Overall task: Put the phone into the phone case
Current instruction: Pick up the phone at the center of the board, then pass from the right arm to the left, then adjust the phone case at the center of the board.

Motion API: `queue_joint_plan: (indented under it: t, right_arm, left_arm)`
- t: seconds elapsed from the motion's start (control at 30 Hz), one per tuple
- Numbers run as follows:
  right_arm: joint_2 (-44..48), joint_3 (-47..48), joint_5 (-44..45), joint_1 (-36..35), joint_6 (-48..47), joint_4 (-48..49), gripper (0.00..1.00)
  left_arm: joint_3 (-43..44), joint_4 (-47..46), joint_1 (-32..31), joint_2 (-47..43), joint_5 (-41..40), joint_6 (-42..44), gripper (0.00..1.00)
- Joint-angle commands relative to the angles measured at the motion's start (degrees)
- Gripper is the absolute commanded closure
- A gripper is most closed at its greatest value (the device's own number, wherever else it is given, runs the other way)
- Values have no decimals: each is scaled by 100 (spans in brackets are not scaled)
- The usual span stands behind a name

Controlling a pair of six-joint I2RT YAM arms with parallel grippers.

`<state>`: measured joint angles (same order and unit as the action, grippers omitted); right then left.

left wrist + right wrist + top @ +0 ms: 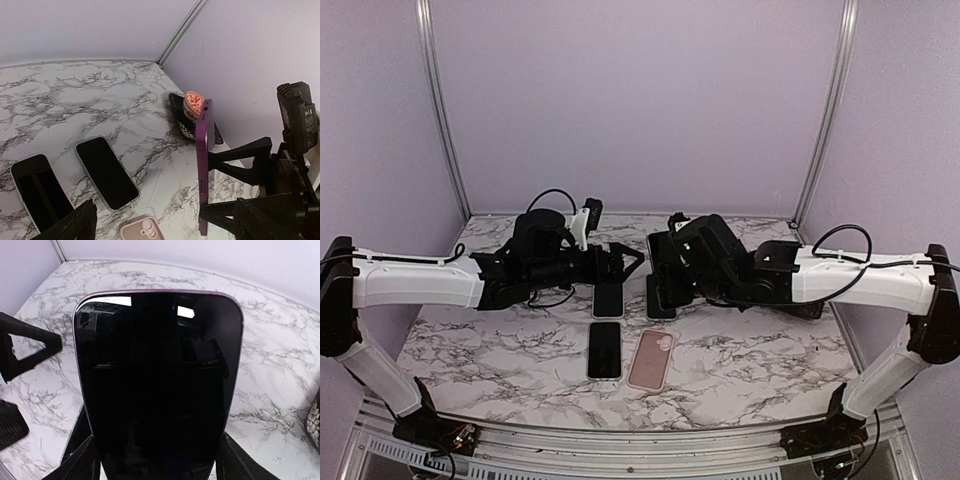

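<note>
We see marble table (770, 370). Right gripper (157, 452) part open, clamped on upright purple phone (159, 375), raised above surface centre. Left gripper (632, 262) spread wide, holding nothing, just beside phone. Pink case (652, 358) lies flat near front edge, centre.

The left arm (415, 280) and the right arm (865, 278) have long white shells with rounded ends. Their joints and wrists are black and blocky. A thin black cable (552, 195) makes a loop over the left wrist, and another cable (840, 232) loops over the right one. The left gripper (632, 262) and the right gripper (660, 272) are all black. The fingers (55, 344) are shaped like hollow triangles. The black bases (435, 432) at the near edge show small coloured wires.
</note>
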<state>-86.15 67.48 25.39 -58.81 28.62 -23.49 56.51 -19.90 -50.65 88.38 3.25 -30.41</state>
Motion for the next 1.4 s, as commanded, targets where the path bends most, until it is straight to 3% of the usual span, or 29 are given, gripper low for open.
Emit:
queue_joint_plan:
  t: [0.0,0.2,0.43,0.63,0.77,0.9,1.07,1.2,1.3,1.37]
  right_arm:
    - [75,346,651,-278,-558,1132,60]
    - [-11,470,636,-583,-1007,1350,60]
    - [36,482,486,-693,-1144,1385,60]
    - [75,511,444,-702,-1242,1395,61]
    - [211,392,416,-702,-1263,1402,50]
    - [310,319,332,-681,-1057,1107,18]
    - [506,-108,-189,-498,-260,519,7]
    - [218,-523,-837,-21,960,-226,15]
    - [-428,-418,-1101,242,1702,-952,35]
    - [-857,-139,-1130,257,1855,-1342,42]
  left_arm:
    - [162,-802,-76,8,432,-16,7]
    - [310,-882,-76,141,632,26,31]
    - [235,-1022,-78,23,371,-89,68]
    - [221,-1040,-82,32,646,-151,100]
    - [132,-1037,-76,-69,561,-92,100]
    - [-35,-1028,-78,-241,214,168,100]
    - [-183,-508,-77,-658,-1120,927,100]
    - [-281,-78,-79,-982,-2250,1419,100]
    - [-327,173,-76,-1135,-2732,1523,100]
    - [-371,245,-81,-1191,-2765,1495,100]
